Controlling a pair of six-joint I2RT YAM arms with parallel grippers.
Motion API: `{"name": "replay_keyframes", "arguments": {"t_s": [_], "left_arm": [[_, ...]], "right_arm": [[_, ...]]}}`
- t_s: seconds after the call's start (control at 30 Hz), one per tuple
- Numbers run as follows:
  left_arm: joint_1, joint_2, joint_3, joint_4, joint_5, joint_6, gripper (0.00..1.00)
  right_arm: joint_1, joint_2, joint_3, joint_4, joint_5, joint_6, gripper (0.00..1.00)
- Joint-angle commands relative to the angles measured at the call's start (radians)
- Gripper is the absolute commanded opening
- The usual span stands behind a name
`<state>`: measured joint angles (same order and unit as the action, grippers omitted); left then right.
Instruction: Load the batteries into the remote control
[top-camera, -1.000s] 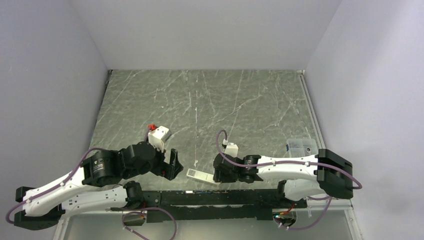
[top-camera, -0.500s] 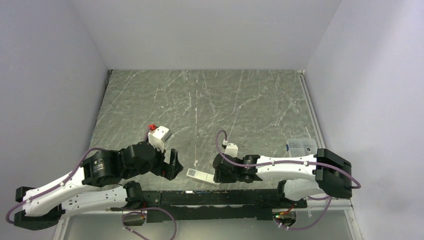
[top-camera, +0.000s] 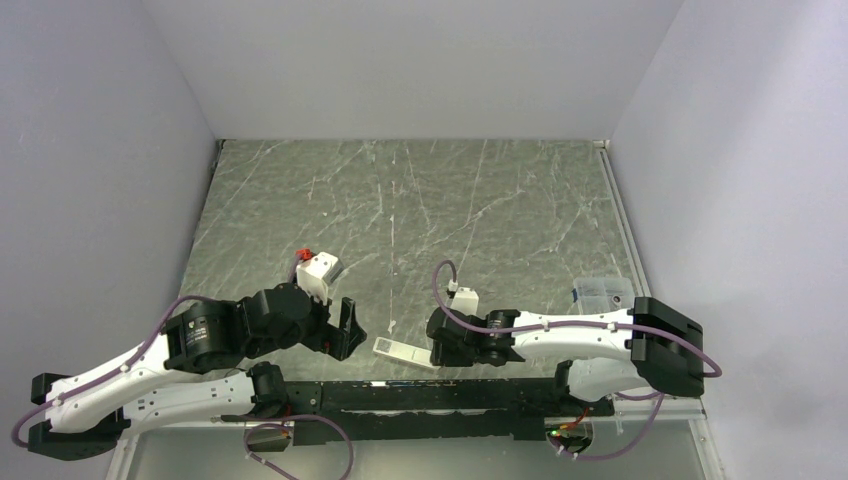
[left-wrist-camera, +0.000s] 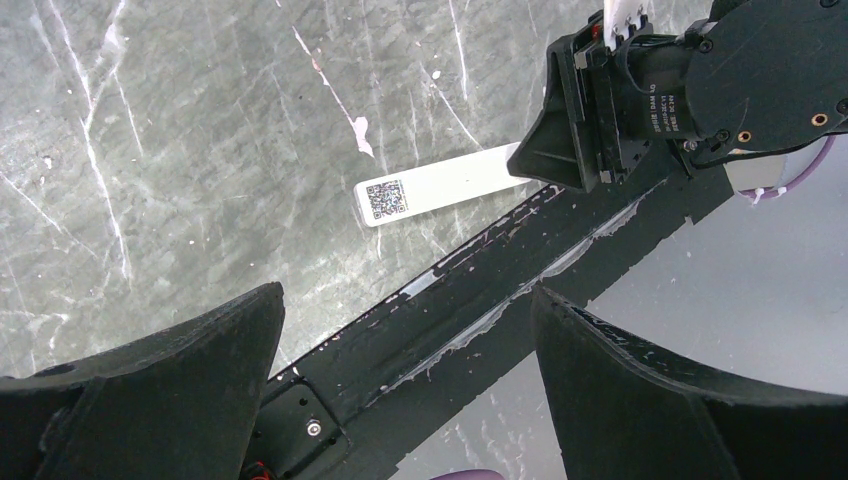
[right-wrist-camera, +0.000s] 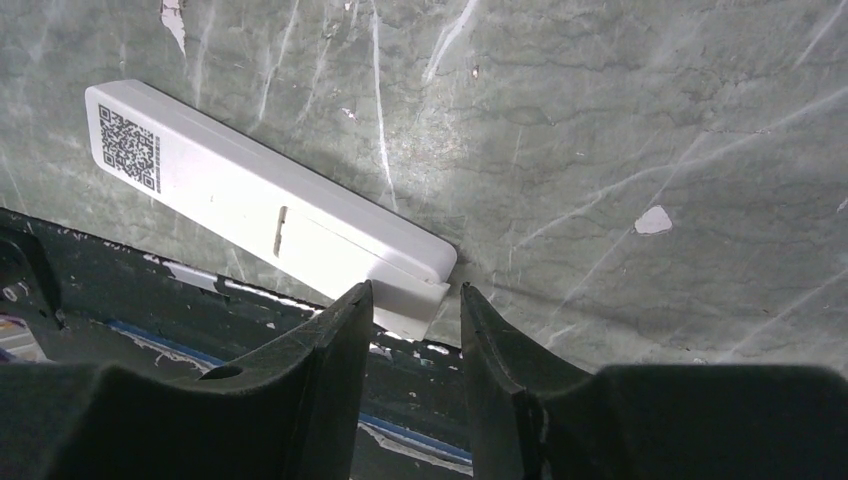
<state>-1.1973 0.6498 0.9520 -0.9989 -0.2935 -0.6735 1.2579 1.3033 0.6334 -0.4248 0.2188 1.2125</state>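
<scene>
The remote control (top-camera: 400, 352) is a slim white bar lying flat near the table's front edge, QR label up. It also shows in the left wrist view (left-wrist-camera: 440, 185) and the right wrist view (right-wrist-camera: 260, 200). Its back cover (right-wrist-camera: 412, 298) is slid out a little at the right end. My right gripper (top-camera: 436, 347) is low at that end, its jaws narrowly apart (right-wrist-camera: 415, 290) astride the cover's end. My left gripper (top-camera: 348, 328) hangs wide open and empty (left-wrist-camera: 405, 293), left of the remote. No batteries can be made out.
The small white block with a red part (top-camera: 318, 270) at the left gripper is the left arm's own wrist camera. A clear plastic box (top-camera: 603, 293) sits at the right edge by the right arm. A black rail (top-camera: 420, 395) runs along the table's front edge, just below the remote.
</scene>
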Motion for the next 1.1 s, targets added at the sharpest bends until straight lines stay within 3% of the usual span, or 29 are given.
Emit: {"name": "replay_keyframes", "arguments": {"t_s": [0.0,0.33,0.57,0.73,1.07], "left_arm": [[-0.005,0.005,-0.001,0.029,-0.003,-0.001,0.99],[-0.006,0.071,-0.018,-0.012,-0.071,-0.104,0.99],[0.005,0.101,-0.109,0.043,-0.051,-0.179,0.98],[0.062,0.110,-0.205,0.154,0.045,-0.181,0.92],[0.290,0.161,-0.364,0.372,0.293,-0.112,0.82]], "right_arm": [[0.000,-0.007,0.000,-0.019,0.021,0.025,0.39],[0.000,0.017,0.000,-0.004,0.010,0.035,0.36],[0.004,0.030,0.009,-0.015,0.012,0.037,0.35],[0.005,0.030,0.011,-0.021,0.014,0.046,0.35],[0.012,0.023,-0.001,-0.034,0.017,0.084,0.35]]}}
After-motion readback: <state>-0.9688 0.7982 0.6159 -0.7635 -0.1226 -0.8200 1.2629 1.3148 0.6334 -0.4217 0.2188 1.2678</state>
